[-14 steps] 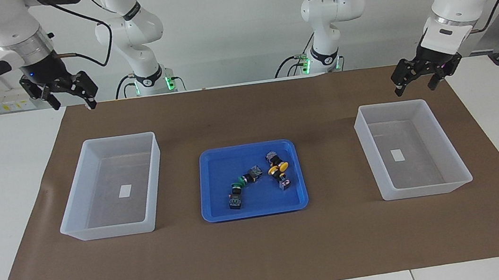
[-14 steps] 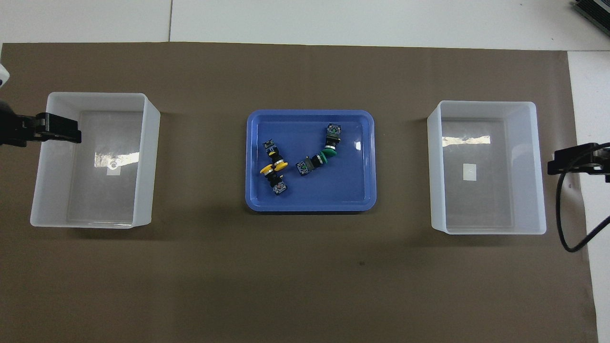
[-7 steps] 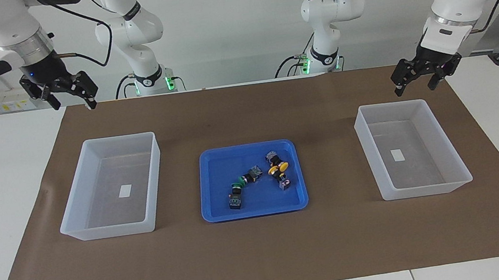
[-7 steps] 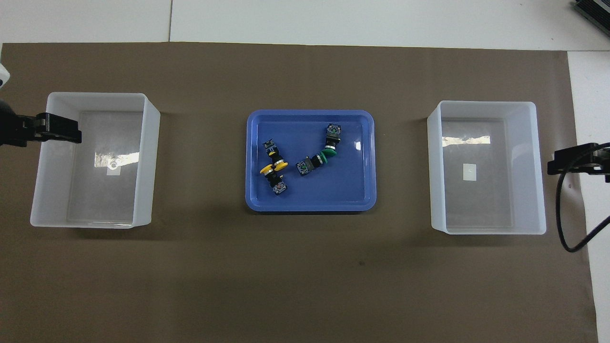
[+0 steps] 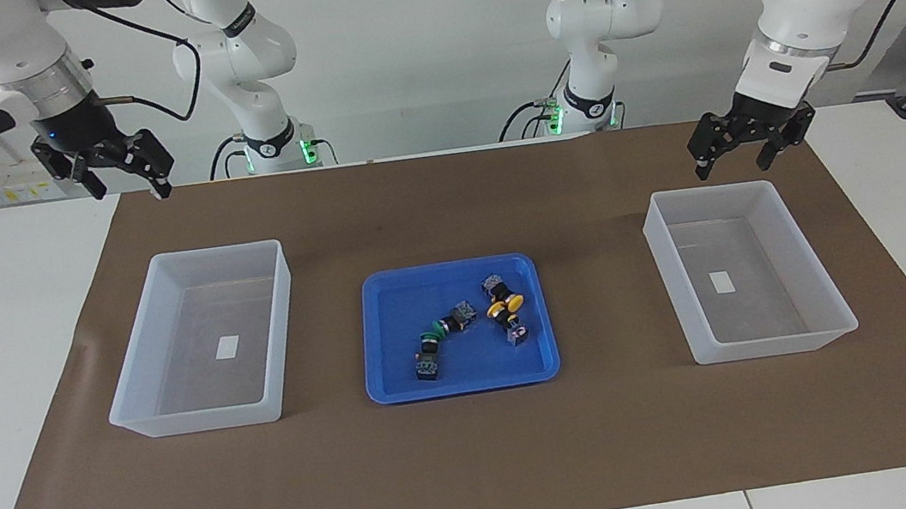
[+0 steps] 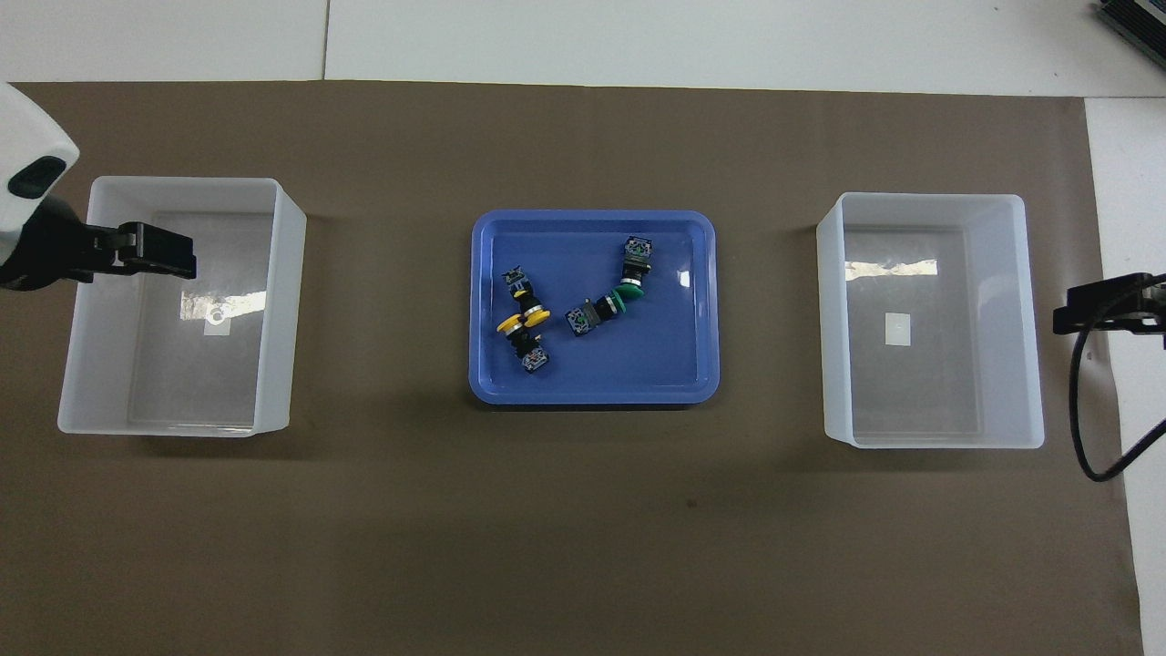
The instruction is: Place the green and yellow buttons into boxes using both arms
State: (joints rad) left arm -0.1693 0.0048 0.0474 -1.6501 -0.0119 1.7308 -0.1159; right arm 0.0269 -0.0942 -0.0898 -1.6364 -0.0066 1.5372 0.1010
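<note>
Two green buttons [image 5: 432, 335] [image 6: 627, 292] and two yellow buttons [image 5: 505, 306] [image 6: 510, 322] lie clustered in a shallow blue tray [image 5: 399, 375] [image 6: 679, 364] at the table's middle. One translucent white box [image 5: 817, 335] [image 6: 278, 301] stands toward the left arm's end and holds nothing. The other box [image 5: 132, 389] [image 6: 831, 319] stands toward the right arm's end and also holds nothing. My left gripper [image 5: 731, 164] [image 6: 173, 260] is open, empty and raised over its box's outer rim. My right gripper [image 5: 131, 190] [image 6: 1107, 305] is open, empty and raised over the mat's edge beside its box.
A brown mat [image 5: 479, 467] [image 6: 583, 528] covers most of the white table, under the tray and both boxes. A black cable [image 6: 1089, 428] hangs by the right gripper. The arms' bases [image 5: 590, 103] stand at the robots' edge of the table.
My left gripper has moved a little toward the table's middle, farther over its box. My right gripper has shifted only slightly. The buttons, tray and boxes have not moved.
</note>
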